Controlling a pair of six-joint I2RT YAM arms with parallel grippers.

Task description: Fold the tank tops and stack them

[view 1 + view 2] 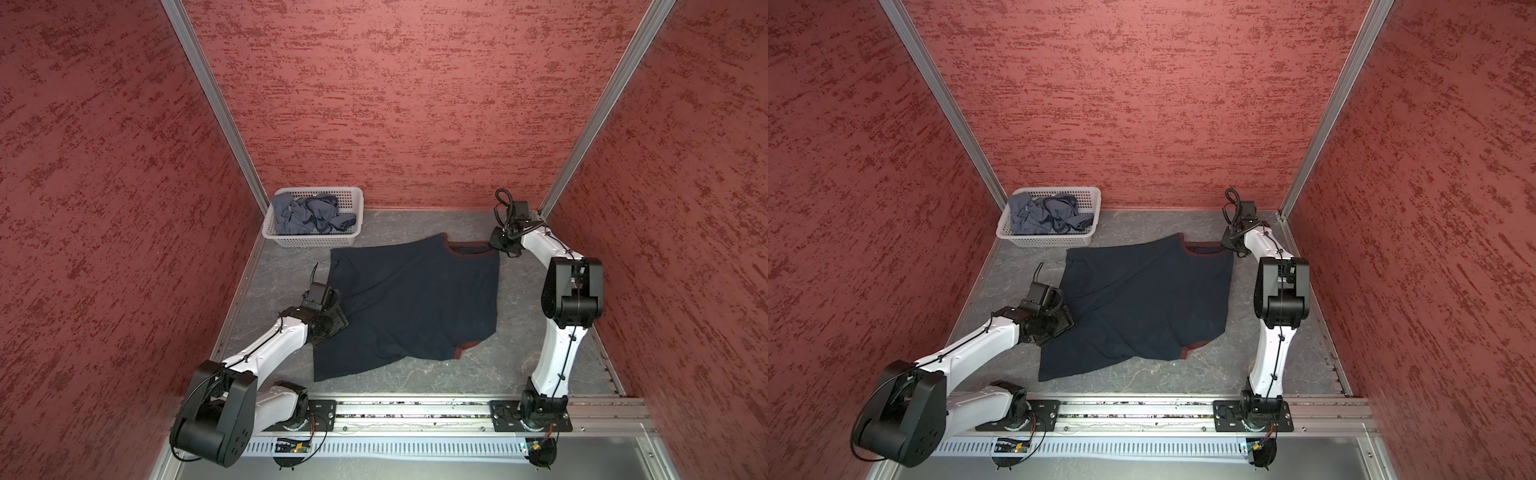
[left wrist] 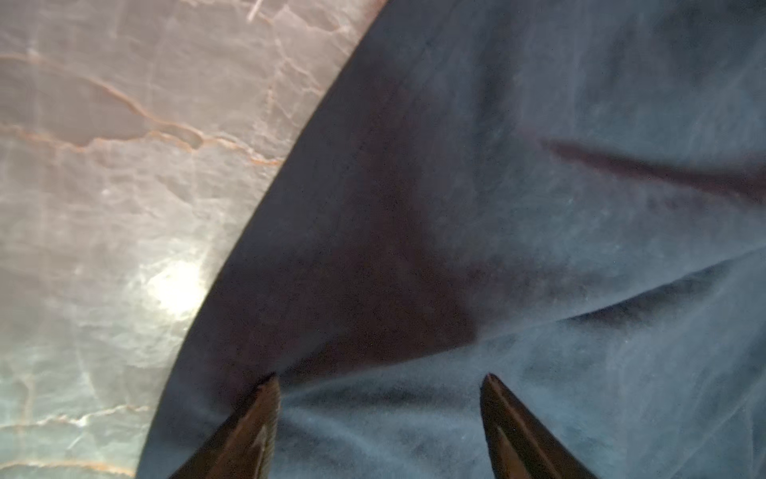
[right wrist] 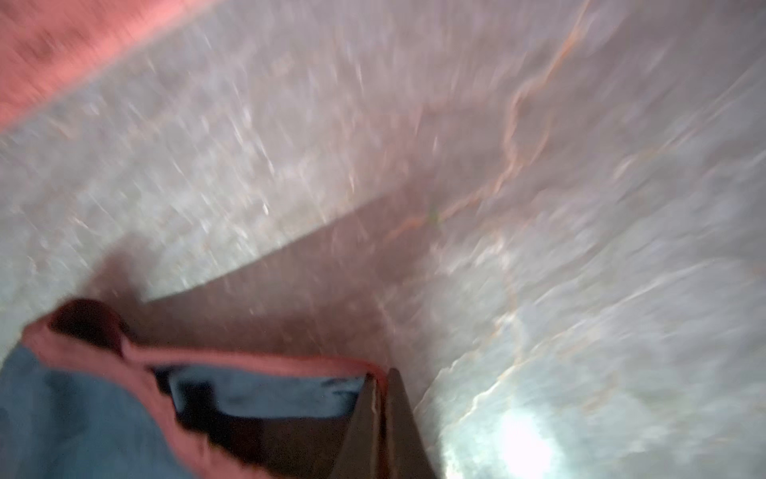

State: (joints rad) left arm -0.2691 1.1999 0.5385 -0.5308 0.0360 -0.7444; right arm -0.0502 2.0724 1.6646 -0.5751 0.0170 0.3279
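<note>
A dark navy tank top (image 1: 415,303) (image 1: 1142,303) with maroon trim lies spread on the grey marbled table in both top views. My right gripper (image 1: 494,247) (image 3: 383,373) is at its far right corner, shut on the maroon-edged strap (image 3: 257,363). Over the top's left edge my left gripper (image 1: 338,320) (image 2: 381,377) points down, open, its fingertips (image 2: 265,385) touching the navy cloth with nothing pinched. The slate grey-blue tank top (image 1: 309,214) (image 1: 1046,216) lies crumpled in the basket.
The white perforated basket (image 1: 320,192) (image 1: 1059,191) stands in the far left corner against the red wall. Red walls enclose the table (image 1: 415,224) on three sides. The arms' base rail (image 1: 415,411) runs along the near edge.
</note>
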